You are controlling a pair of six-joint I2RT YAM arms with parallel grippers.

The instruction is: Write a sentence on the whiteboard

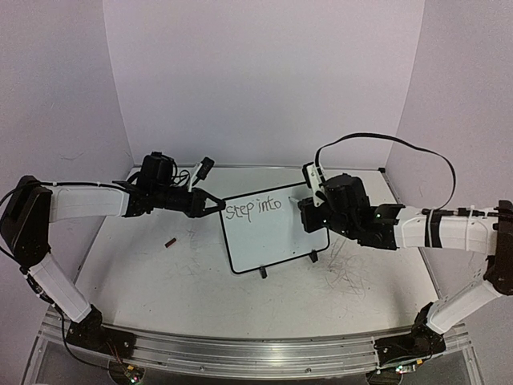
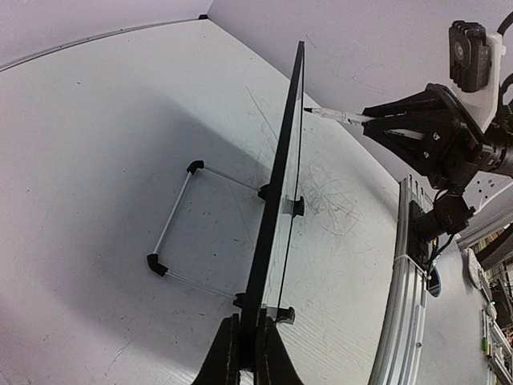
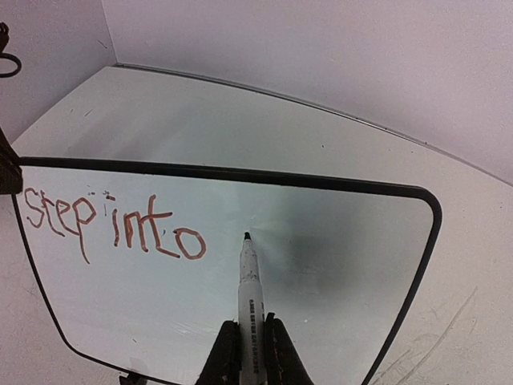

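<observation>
1. Standing on the scuffed white tabletop, the small black-framed rectangular whiteboard is pinched at its edge between the closed fingers of the left claw.
2. A white marker with a black tip is clamped in the right claw and points straight ahead of it.
3. The dark handwritten words "step into" are seen ahead and to the left of that claw. Whether the tip touches the board cannot be told.

Open tabletop left of whiteboard, bar one small dark piece.
</observation>
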